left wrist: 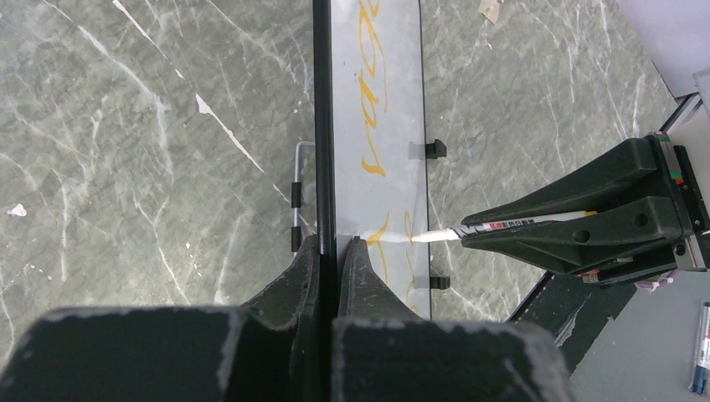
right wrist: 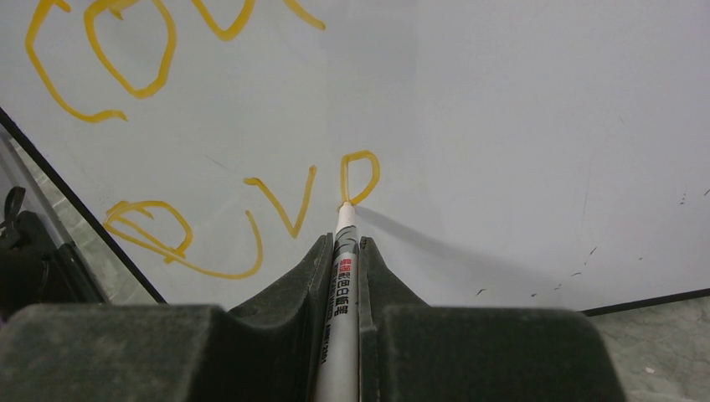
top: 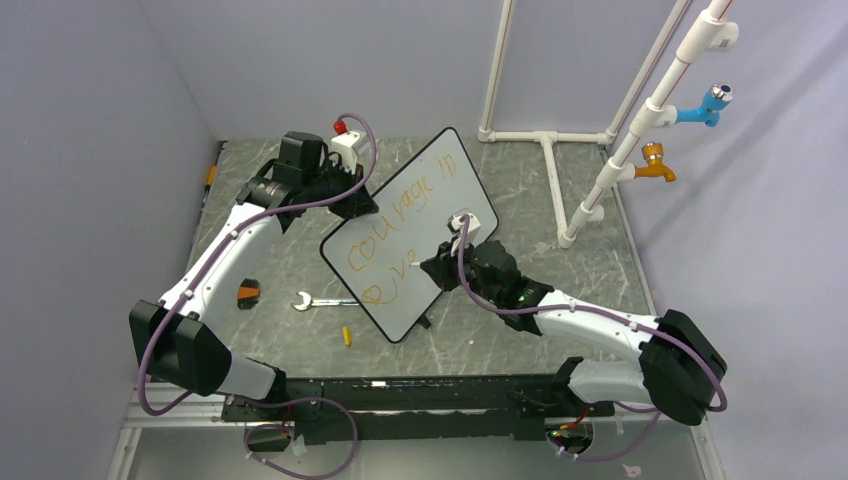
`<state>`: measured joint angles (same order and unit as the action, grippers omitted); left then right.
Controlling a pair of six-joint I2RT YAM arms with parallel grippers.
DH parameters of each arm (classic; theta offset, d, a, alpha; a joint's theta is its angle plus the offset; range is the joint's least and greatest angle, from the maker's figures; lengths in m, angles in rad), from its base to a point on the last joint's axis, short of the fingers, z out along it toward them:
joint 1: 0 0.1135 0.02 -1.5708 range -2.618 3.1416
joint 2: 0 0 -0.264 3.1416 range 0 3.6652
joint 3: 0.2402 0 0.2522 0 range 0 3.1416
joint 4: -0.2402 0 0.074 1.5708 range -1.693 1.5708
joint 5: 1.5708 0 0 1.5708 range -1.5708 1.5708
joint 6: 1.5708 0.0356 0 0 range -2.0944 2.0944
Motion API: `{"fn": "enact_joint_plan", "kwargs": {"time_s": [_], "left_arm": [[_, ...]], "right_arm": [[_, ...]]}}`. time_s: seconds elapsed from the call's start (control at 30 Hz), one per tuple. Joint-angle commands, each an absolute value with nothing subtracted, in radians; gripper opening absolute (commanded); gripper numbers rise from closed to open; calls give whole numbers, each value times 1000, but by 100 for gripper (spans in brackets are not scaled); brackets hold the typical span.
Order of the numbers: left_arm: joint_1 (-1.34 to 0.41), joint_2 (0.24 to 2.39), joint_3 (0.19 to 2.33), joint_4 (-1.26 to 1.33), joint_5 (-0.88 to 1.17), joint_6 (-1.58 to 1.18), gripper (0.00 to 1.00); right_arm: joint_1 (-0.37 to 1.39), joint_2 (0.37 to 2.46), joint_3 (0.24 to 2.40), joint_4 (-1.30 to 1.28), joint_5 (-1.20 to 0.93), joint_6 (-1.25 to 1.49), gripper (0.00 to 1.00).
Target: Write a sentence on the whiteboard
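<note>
Currently, the whiteboard is held tilted up from the table by the left gripper, whose jaws are closed on its rim. The marker is clamped in the right gripper, with its long axis directed at the board face and its tip set against the last letter of the sentence. Unwritten surface lies right of the tip in the right wrist view, so the next stroke is judged to run that way.

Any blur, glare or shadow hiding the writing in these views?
Top external: even light, sentence small but legible. Right wrist: sharp strokes; marker throws a soft shadow rightward on the whiteboard. Left wrist: whiteboard nearly edge-on, letters squeezed.
</note>
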<state>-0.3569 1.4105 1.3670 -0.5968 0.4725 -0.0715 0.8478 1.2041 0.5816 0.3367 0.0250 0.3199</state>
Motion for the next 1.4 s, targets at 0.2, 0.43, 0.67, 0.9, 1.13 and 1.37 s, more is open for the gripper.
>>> {"fn": "enact_joint_plan", "kwargs": {"time_s": [0.2, 0.43, 0.67, 0.9, 1.13, 1.37], "left_arm": [[-360, 1400, 1355, -609, 330, 57, 0], [-359, 1402, 1356, -610, 332, 57, 0], [-360, 1402, 1357, -610, 333, 58, 0], [-360, 1402, 1356, -610, 334, 57, 0], [-360, 1398, 1357, -612, 334, 57, 0], [-361, 1396, 1355, -610, 336, 57, 0]], "right_arm": [[852, 1204, 585, 249, 99, 301, 0], [852, 1201, 603, 230, 134, 287, 0], [849, 1227, 675, 216, 179, 248, 0], [846, 1221, 729, 174, 183, 197, 0], [843, 1152, 739, 175, 179, 179, 0], [827, 1194, 774, 205, 167, 167, 0]]}}
